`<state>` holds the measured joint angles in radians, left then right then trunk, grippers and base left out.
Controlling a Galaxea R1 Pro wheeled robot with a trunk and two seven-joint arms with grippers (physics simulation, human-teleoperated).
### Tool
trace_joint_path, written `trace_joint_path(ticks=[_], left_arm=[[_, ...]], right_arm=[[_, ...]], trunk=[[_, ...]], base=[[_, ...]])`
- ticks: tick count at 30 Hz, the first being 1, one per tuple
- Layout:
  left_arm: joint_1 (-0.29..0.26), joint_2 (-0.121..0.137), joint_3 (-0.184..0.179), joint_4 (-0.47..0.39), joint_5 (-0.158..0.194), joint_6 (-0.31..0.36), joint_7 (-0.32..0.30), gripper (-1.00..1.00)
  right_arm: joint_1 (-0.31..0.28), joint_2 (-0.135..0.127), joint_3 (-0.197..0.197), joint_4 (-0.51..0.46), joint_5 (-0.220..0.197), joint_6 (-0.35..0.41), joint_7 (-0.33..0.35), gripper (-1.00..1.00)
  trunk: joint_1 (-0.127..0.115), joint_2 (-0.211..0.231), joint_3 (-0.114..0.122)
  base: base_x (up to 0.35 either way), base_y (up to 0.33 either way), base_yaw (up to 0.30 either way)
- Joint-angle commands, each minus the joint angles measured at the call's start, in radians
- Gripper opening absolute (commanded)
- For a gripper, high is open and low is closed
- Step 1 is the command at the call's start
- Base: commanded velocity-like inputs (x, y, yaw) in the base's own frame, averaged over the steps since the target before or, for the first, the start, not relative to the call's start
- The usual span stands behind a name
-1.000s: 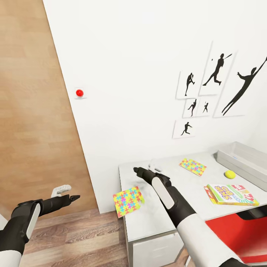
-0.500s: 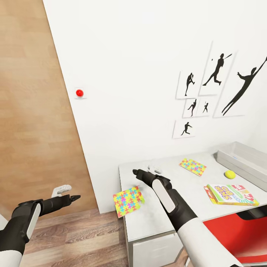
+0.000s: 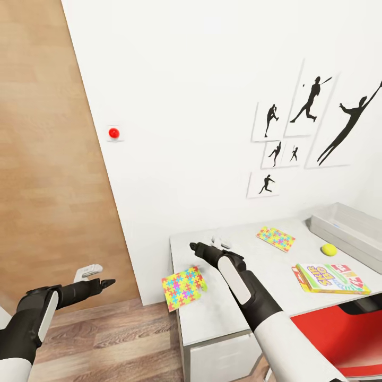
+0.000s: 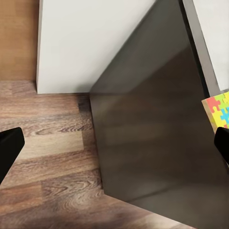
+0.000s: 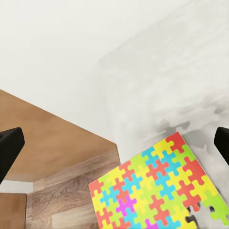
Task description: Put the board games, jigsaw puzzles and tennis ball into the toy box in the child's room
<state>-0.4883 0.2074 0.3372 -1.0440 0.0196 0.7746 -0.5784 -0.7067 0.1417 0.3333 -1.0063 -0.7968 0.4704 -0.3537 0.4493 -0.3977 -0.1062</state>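
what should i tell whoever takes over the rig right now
Left end effector: open, empty, over the wood floor beside the table.
Right end effector: open, empty, above the pale grey-white table, near the multicolour mosaic jigsaw square overhanging its corner.
On the table, outside the light grey toy box: second mosaic square, yellow-green tennis ball, Skip-Bo game box.
None of these is boxed yet.

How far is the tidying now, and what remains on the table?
Nothing looks packed yet. Both jigsaw puzzles, the tennis ball and the Skip-Bo box lie on the table, outside the toy box. The right gripper, open and empty, hovers near the overhanging puzzle.
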Motion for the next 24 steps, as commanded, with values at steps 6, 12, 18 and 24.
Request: trace_joint_path(ticks=[6,12,18,24], left_arm=[[-0.001,0.0,0.002,-0.001,0.002,0.008,-0.002,1.0],[-0.001,0.0,0.001,-0.001,0.002,0.007,-0.001,1.0],[-0.001,-0.001,0.0,-0.001,0.002,0.008,0.0,1.0],[-0.001,0.0,0.0,-0.001,0.002,0.008,0.001,1.0]], right_arm=[[-0.001,0.0,0.001,-0.002,-0.011,0.003,-0.01,1.0],[-0.001,0.0,0.001,-0.002,-0.012,0.003,-0.01,1.0],[-0.001,-0.001,0.0,-0.001,-0.012,0.004,-0.01,1.0],[-0.001,-0.001,-0.004,-0.003,-0.014,0.042,-0.009,1.0]], trunk=[[0.001,-0.002,-0.002],[0.001,-0.002,-0.002],[0.001,-0.002,-0.002],[0.001,-0.002,-0.002]], base=[[0.0,0.0,0.0],[0.0,0.0,0.0],[0.0,0.0,0.0],[0.0,0.0,0.0]])
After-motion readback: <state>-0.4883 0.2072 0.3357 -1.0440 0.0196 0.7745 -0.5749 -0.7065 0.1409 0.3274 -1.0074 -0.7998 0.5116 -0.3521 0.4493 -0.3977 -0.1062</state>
